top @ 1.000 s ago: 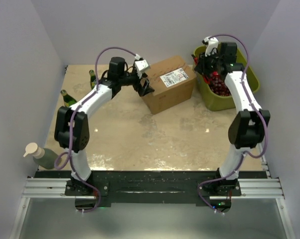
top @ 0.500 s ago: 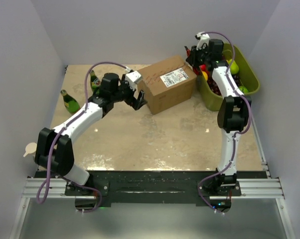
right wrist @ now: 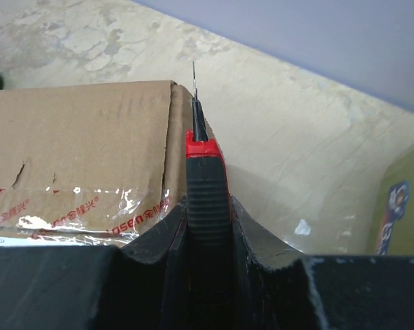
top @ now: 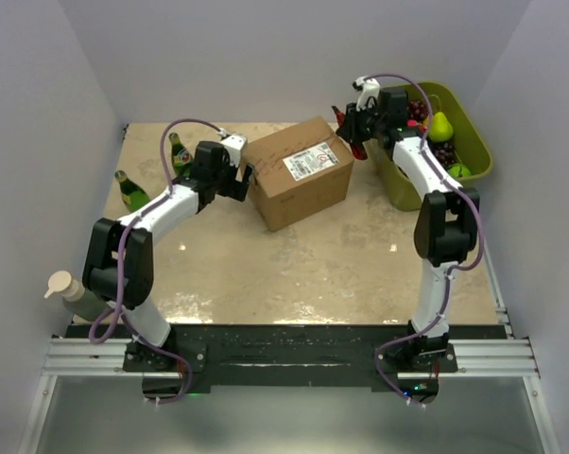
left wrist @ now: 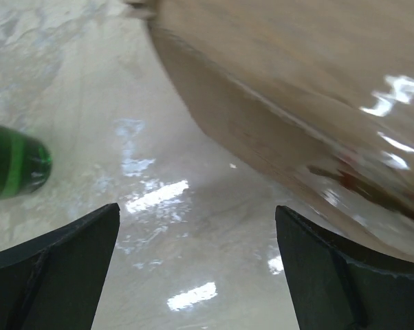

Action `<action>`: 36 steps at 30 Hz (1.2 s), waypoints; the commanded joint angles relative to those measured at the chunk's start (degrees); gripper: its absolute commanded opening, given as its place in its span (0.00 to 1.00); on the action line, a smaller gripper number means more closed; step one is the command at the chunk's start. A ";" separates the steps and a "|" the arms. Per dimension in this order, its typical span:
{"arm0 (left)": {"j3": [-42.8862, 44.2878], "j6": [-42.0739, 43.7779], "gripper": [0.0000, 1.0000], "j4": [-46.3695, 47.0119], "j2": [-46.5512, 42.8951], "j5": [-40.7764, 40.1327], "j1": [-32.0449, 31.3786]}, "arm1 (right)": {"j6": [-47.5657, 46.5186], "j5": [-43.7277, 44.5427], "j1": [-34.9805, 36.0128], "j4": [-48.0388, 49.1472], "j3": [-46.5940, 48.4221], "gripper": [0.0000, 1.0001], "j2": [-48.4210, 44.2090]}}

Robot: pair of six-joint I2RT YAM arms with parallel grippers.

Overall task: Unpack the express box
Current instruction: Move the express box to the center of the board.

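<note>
At the left near edge of the bench (top: 266, 265) stands a pump bottle (top: 72, 293), with two green bottles (top: 131, 192) lying farther back along the left side. One of them shows as a green blur at the left of my left wrist view.

My left gripper (top: 239, 178) is stretched out to the left side of the box (top: 299, 173), jaws spread as wide as they go and holding nothing. Through that wrist camera the two dark fingers (left wrist: 56, 261) frame bare bench, and the box wall (left wrist: 296, 89) fills the upper right, taped and glossy. It is just beside the gripper, and I cannot tell whether they touch.

The box sits on the bench at the far middle, closed and turned slightly askew, with its white label (top: 310, 161) facing up.

My right gripper (top: 347, 128) hangs at the box's far right corner, jaws drawn in tight on a red and black cutter (right wrist: 207, 182). The right wrist camera shows the ribbed handle clamped between the fingers (right wrist: 167, 240). The thin blade (right wrist: 195, 103) points away along the corner edge of the box top, which carries clear tape with red print. Contact with the cardboard is not clear.

At the far right is the green tub (top: 481, 156), holding a pear (top: 441, 126), dark grapes (top: 443, 151) and other fruit.
</note>
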 commanded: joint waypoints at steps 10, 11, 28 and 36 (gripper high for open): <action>-3.54 -5.42 0.98 11.00 -2.04 21.20 -0.32 | 9.03 -7.77 4.08 -1.92 -23.63 0.00 -22.65; -4.93 -5.51 0.98 10.91 -2.66 22.08 -0.77 | 9.47 -8.65 4.69 -2.18 -25.48 0.00 -24.49; -13.56 -14.30 0.99 2.57 -14.79 28.69 -2.44 | 8.25 -6.92 2.69 -14.13 -39.31 0.00 -42.08; -7.59 -6.66 1.00 -13.58 -16.28 21.40 2.56 | -17.29 -10.40 -2.16 -33.89 -8.83 0.00 -34.71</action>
